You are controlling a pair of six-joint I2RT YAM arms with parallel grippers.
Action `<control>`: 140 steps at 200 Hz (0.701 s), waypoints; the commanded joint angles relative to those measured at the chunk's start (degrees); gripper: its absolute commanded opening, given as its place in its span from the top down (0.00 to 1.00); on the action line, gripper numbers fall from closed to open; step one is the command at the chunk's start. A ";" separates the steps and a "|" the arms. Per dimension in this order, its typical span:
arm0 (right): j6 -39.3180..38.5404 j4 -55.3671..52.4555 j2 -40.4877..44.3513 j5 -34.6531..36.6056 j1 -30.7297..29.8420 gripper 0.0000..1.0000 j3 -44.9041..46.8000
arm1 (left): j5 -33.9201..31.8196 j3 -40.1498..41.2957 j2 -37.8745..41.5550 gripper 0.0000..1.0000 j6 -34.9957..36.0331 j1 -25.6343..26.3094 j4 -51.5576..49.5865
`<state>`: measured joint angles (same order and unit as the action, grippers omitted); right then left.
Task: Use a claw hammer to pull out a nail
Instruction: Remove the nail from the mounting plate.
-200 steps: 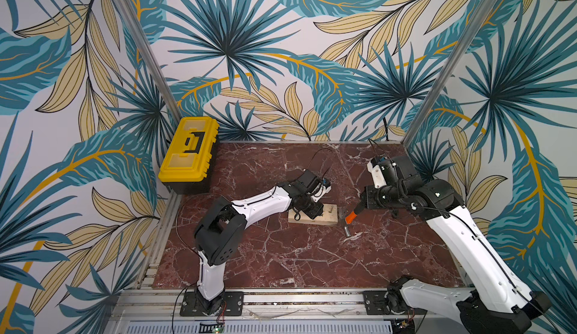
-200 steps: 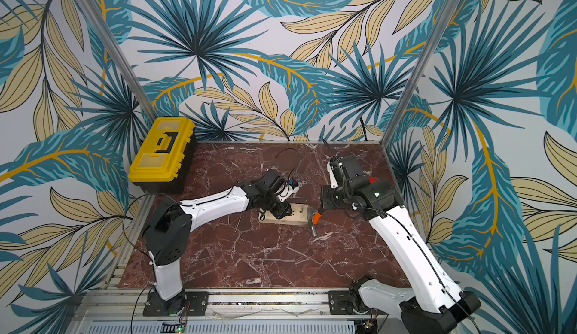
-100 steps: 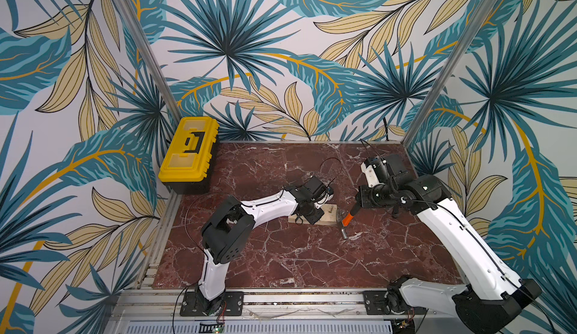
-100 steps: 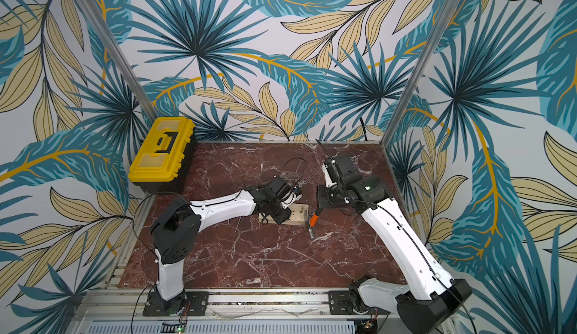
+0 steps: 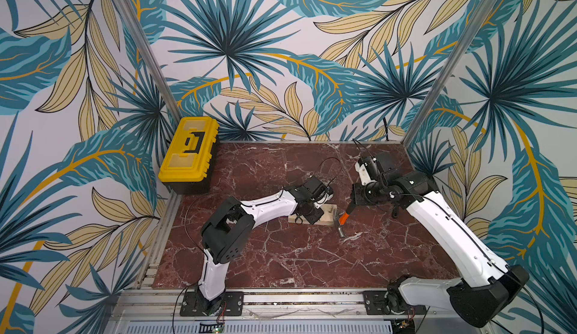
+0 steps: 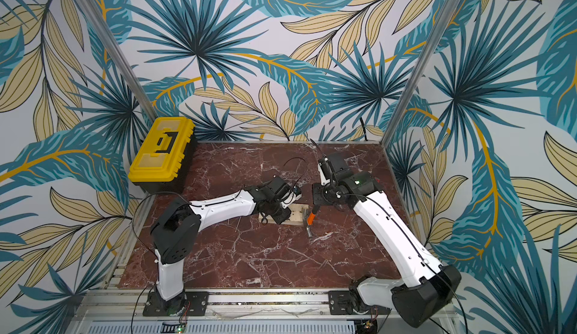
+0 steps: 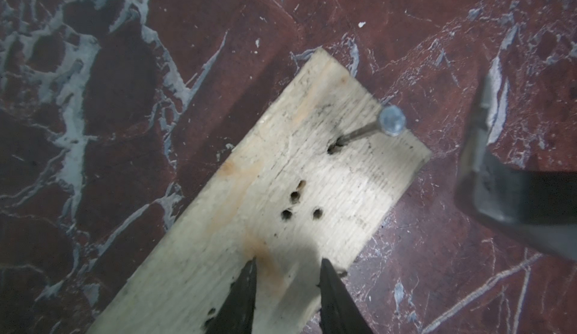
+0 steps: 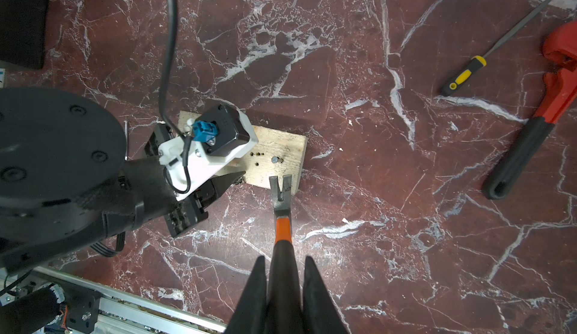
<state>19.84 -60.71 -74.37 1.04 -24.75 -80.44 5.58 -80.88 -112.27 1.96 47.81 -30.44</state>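
Viewing the cell from above, find the wooden board (image 5: 327, 216) just below frame centre on the worktop (image 5: 281, 260) in both top views. The left end effector (image 5: 310, 216) points down over the board's left part. The claw hammer (image 5: 342, 219) is at the board's right edge, head low. Its shaft rises toward the upper right of the frame into the right end effector (image 5: 352, 206).

Left wrist view: the left end effector (image 7: 288, 265) stands partly open with nothing between its fingers, tips over the board (image 7: 249, 223). Contact with the wood cannot be confirmed. The nail (image 7: 362, 134) leans out of the board near one corner, its head clear of the surface. The blurred hammer head (image 7: 499, 185) sits just off that end of the board.

Right wrist view: the right end effector (image 8: 284, 265) is closed on the hammer's black handle. The hammer's long axis runs straight out from the fingers to the forked claw (image 8: 281, 185), which overlaps the board's near edge. The nail (image 8: 274, 160) lies just beyond the claw tips, slightly to one side of the slot. The next move likely calls for advancing along the shaft axis with a small sideways correction. The right arm is the nearer working arm.
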 commanded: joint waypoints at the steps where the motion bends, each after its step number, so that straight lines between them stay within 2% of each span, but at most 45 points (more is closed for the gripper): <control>1: 0.13 3.94 -0.24 -0.44 0.01 1.00 0.06 | 1.69 1.91 -1.98 0.65 0.08 0.14 -1.51; 140: -0.12 6.02 -3.45 0.38 0.01 1.00 -0.68 | 1.96 2.09 -2.49 0.65 -0.24 0.09 -1.55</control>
<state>19.84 -58.37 -78.19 1.08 -24.75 -80.44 5.78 -80.82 -112.27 1.96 47.79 -30.33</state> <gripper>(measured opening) 0.196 0.346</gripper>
